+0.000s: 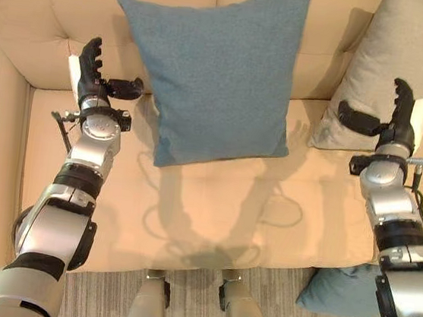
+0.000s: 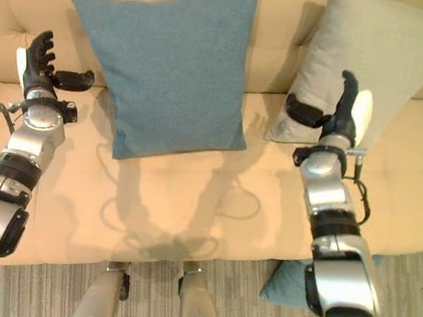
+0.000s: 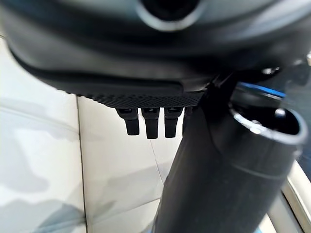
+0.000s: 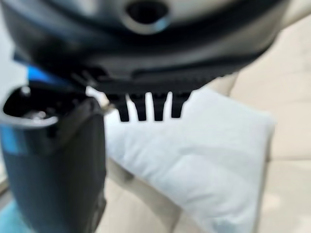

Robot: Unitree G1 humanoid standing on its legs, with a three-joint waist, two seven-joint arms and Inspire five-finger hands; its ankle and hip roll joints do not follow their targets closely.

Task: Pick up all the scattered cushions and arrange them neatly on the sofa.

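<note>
Sofa (image 1: 214,205) holds blue cushion (image 1: 214,71) and grey cushion (image 1: 404,73), both propped upright

1. Two silver-grey metal arms with black joint bands.
2. The dark left robot hand (image 1: 92,76) carries a white plastic side cover.
3. The dark right robot hand (image 1: 399,119) carries a matching white plastic side cover.

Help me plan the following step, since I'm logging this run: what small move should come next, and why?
Probably lower the right hand toward the blue cushion on the floor. Both hands, the left hand included, are open and hold nothing; the blue cushion and grey cushion already lean on the sofa.
</note>
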